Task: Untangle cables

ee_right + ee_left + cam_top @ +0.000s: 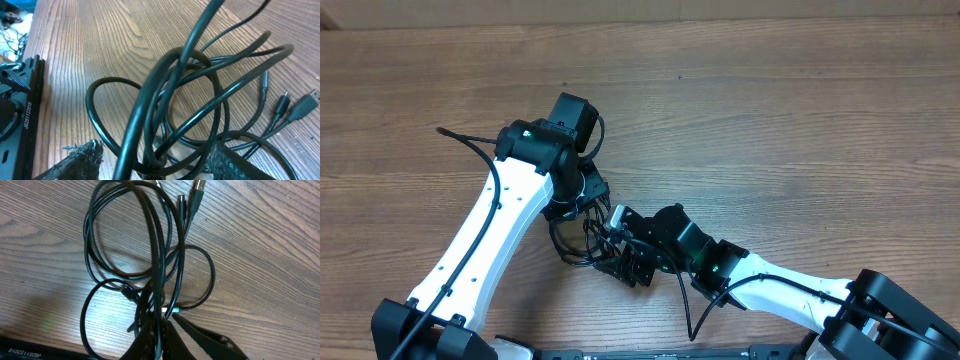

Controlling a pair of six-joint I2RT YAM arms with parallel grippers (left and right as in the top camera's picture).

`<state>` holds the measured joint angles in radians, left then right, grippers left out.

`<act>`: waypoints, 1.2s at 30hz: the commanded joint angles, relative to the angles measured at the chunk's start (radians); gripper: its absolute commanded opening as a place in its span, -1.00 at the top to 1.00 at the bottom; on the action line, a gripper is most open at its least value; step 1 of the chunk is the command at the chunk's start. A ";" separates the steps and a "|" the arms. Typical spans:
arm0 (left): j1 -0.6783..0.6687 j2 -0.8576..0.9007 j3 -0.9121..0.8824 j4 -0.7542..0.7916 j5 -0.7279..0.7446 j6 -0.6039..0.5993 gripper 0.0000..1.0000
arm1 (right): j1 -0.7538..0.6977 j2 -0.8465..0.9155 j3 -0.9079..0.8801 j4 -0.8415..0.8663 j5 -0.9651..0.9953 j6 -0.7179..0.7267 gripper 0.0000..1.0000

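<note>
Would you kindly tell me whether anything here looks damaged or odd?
The black cables hang in a tangled bundle from the left gripper, and one finger pad of the right gripper looks frayed at its tip.

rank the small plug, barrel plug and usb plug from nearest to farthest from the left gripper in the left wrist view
1. small plug, just above the left gripper gripping the cable bundle
2. barrel plug, near the top
3. usb plug, top edge, only slightly farther

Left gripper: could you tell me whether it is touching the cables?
Touching: the left wrist view shows the left gripper clamped on the cables.
</note>
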<state>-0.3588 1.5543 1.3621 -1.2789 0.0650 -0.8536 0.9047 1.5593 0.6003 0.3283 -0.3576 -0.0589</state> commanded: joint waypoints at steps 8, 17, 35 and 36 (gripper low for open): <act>0.005 0.005 0.007 -0.002 0.005 0.024 0.81 | 0.003 0.059 0.008 0.035 0.022 -0.002 -0.16; 0.005 0.005 0.007 -0.003 0.006 0.024 0.81 | 0.003 0.075 0.008 0.061 0.016 -0.002 0.06; 0.005 0.005 0.007 -0.011 0.002 0.130 0.78 | 0.003 0.075 0.009 0.075 -0.060 0.082 0.92; 0.005 0.005 0.007 -0.012 0.002 0.137 0.78 | 0.003 0.074 0.009 0.076 -0.060 0.093 0.92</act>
<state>-0.3588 1.5543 1.3621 -1.2865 0.0677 -0.7738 0.9047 1.6276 0.6003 0.3912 -0.3931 -0.0189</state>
